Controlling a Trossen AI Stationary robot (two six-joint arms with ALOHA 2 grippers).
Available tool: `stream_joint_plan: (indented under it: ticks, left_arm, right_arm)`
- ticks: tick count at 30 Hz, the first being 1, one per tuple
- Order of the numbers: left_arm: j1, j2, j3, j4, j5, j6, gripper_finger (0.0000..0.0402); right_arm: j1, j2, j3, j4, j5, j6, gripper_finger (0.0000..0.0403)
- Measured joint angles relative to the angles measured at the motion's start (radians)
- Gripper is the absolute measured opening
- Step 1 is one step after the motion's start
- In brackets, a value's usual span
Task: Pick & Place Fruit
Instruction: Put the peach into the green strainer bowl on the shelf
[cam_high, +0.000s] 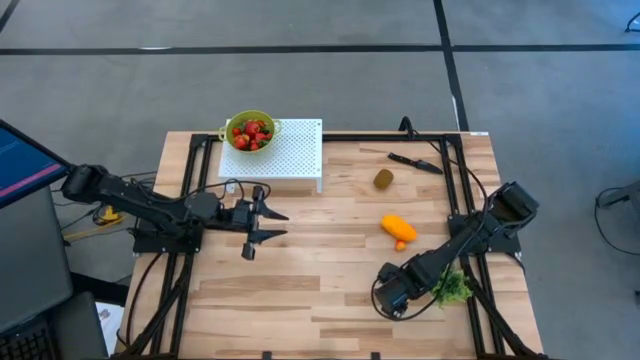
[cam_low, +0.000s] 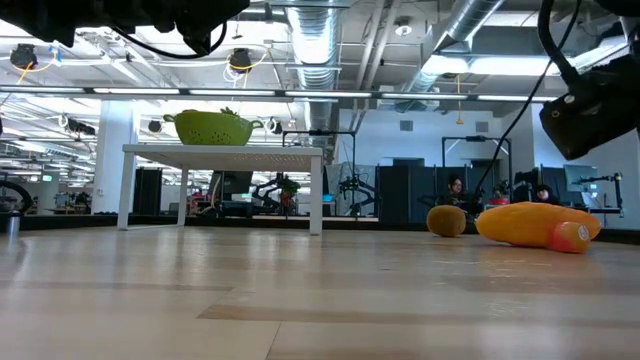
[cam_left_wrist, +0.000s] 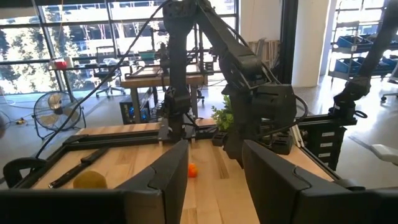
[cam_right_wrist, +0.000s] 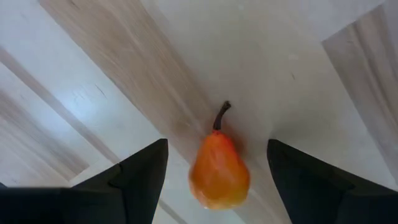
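Right jaws (cam_right_wrist: 217, 149) spread wide and empty, hanging over the pear (cam_right_wrist: 219, 174), which lies on the worktop (cam_high: 300, 290) well away from the white rack (cam_high: 295, 150), out toward my right arm's side. The pear sits between my fingers, a touch nearer one. I'd say centre first, then drop straight. Close across the fat belly, not the neck or stem. Squeeze slowly, because that round shape looks ready to roll.

Left jaws (cam_high: 268, 224) are parted with nothing in them, waiting near the rack's front.

Now the count!
- One green colander (cam_high: 228, 130) on the rack, with a heap of strawberries (cam_high: 251, 132) too bunched to number.
- One kiwi (cam_high: 384, 179) beside the rack.
- One long orange fruit (cam_high: 397, 226) farther out.
- One small orange piece (cam_high: 401, 244) touching it. That's not my pear.
- One knife (cam_high: 415, 161).
- One leafy bunch (cam_high: 453, 289).
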Motion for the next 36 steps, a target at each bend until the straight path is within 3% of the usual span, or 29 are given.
stream_joint_plan:
  ticks: [8, 22, 28, 36]
  left_arm:
    - [0.000, 0.000, 0.000, -0.001, 0.000, 0.000, 0.0144]
    - [0.000, 0.000, 0.000, -0.002, 0.000, 0.000, 0.0144]
    - [0.000, 0.000, 0.000, -0.007, 0.000, 0.000, 0.0144]
    - [0.001, 0.000, 0.000, -0.015, 0.000, 0.000, 0.0144]
  right_arm:
    - [-0.001, -0.003, -0.016, 0.012, -0.014, -0.001, 0.0248]
    - [-0.013, 0.001, -0.019, 0.018, -0.088, -0.030, 0.0089]
    - [-0.012, 0.002, -0.019, 0.033, -0.103, -0.042, 0.0094]
    - [-0.027, 0.002, -0.019, 0.169, -0.093, -0.187, 0.0092]
